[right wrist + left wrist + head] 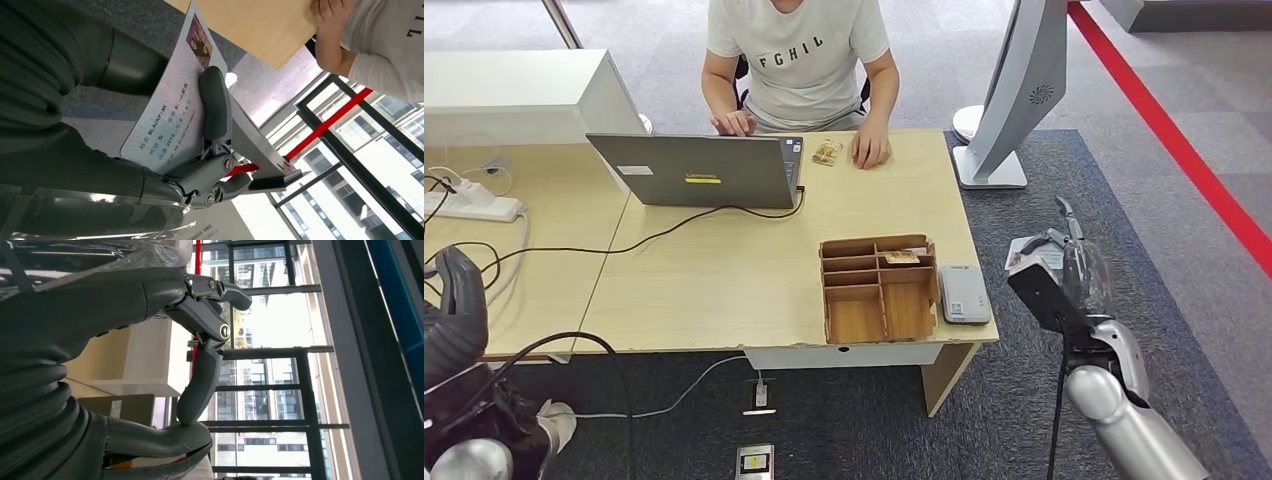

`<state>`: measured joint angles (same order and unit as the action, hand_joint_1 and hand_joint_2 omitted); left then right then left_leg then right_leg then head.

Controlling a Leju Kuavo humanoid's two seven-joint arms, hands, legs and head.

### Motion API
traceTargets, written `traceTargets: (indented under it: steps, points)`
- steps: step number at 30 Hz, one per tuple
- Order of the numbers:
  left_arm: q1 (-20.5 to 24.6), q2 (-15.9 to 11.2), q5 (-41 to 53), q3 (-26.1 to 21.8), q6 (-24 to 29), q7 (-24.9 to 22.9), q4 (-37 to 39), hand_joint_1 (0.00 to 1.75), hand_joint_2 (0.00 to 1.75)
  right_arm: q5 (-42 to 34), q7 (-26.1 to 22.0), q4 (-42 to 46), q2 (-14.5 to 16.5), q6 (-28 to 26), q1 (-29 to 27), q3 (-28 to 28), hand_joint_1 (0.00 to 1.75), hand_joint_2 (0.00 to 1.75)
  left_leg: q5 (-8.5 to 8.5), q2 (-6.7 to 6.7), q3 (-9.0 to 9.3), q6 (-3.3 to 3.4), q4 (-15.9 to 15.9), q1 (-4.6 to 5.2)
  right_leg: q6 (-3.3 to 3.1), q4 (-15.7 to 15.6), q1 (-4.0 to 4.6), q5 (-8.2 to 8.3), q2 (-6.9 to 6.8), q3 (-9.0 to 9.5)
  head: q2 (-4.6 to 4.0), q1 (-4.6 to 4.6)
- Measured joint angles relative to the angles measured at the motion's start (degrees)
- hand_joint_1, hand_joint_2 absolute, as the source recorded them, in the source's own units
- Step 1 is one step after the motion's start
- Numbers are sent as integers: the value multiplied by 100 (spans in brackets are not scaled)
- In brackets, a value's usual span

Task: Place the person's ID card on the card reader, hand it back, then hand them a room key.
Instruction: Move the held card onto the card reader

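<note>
my right hand [1064, 275] pinches the ID card [172, 107] flat, thin stiff slick plastic so I'd keep hold at its edge; left hand [200, 345] holds nothing, fingers apart

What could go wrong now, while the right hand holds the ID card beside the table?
1. The ID card is pinched by the right hand off the table edge; if it slips, it may fall to the carpet.
2. The wooden organizer stands right beside the card reader, so the hand might bump it.
</note>
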<state>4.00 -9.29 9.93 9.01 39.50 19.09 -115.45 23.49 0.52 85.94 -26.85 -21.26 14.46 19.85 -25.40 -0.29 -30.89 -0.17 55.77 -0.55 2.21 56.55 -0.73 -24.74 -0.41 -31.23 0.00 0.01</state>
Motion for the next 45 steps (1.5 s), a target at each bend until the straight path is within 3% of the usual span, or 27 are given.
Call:
traceTargets:
  steps: [11,20,39,45]
  points:
    - [142,-136,-39,197,0,109,-42,0,175,184,-10,-266,114,-225,-69,145,175,175,0,1,-1,0,0,0,-1,-1,0,-1,0,-3,0,1]
    - [349,-235,-88,382,0,3,-68,0,175,216,-180,-496,386,-421,-117,332,175,175,0,1,-1,0,0,0,-1,1,1,-1,1,-3,0,1]
    - [309,-328,-179,549,0,69,-72,0,175,132,-220,-965,808,-223,-183,870,175,175,0,1,-2,-1,-1,-1,-1,1,1,-1,1,-2,0,1]
    - [311,-334,-178,583,0,69,-72,0,175,372,-236,-1305,853,-28,45,1049,175,175,0,2,-1,0,-1,0,-1,1,0,-1,1,-2,0,1]
